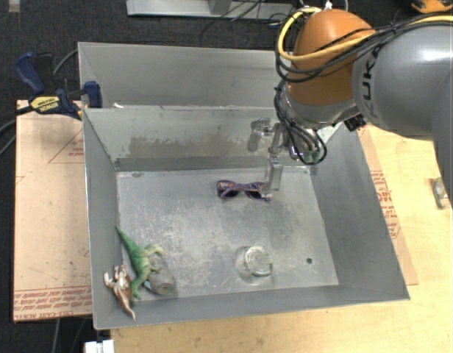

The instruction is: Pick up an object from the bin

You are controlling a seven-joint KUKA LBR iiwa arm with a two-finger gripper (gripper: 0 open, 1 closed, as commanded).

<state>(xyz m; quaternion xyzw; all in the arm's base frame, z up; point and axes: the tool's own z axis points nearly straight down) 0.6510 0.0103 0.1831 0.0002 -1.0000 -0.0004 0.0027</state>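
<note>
Corner, front left: green toy dinosaur [138, 259], pale toy dinosaur [122, 289] and grey lump [164, 285], huddled against the bin [175, 76] wall.
Front centre: clear round cup [256, 262], bare floor around it.
Middle: purple sunglasses [237, 189], clear of every wall.
Gripper [270, 190]: at the sunglasses' right end; opening cannot be told.
Arm [410, 79] lettering: "UK" readable.

Grey arm [412, 76], orange cover [326, 50], yellow cable [284, 34]

Even overhead light; soft shadows; dull sheen on bin [201, 226]
</note>
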